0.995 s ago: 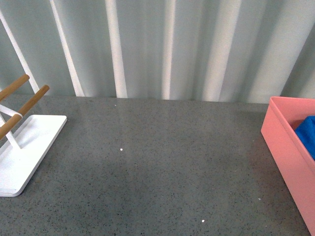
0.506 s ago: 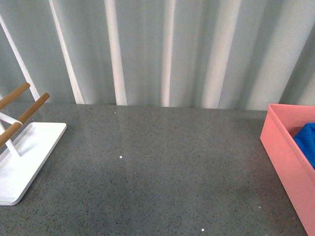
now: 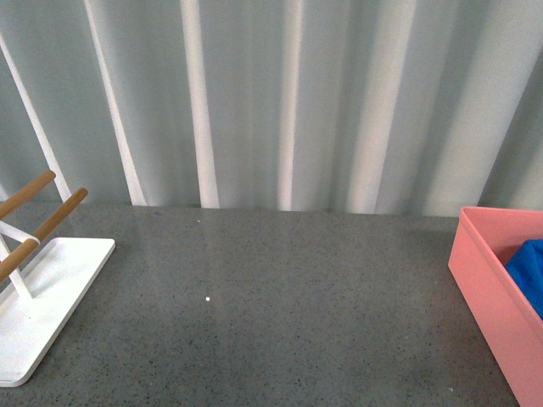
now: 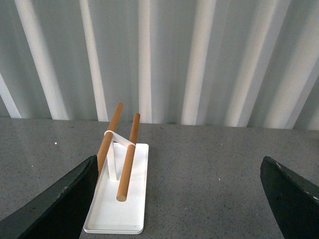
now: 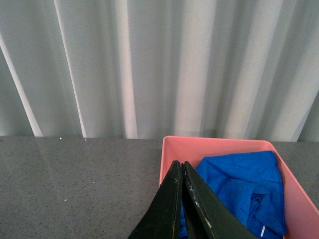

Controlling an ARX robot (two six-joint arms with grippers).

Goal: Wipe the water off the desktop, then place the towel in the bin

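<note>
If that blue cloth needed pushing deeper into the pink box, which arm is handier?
Probably right: its gripper, shut, sits beside the towel in the bin. The left gripper faces the rack.

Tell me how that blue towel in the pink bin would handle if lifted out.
The towel lies crumpled in folds inside the bin, so it would probably droop rather than hold shape. Its raised folds suggest easy grip. It may be damp, so slightly heavier; that cannot be seen.

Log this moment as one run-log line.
towel: inside bin | desktop: no water visible | left gripper: open, empty | right gripper: shut, empty | rack: bare
</note>
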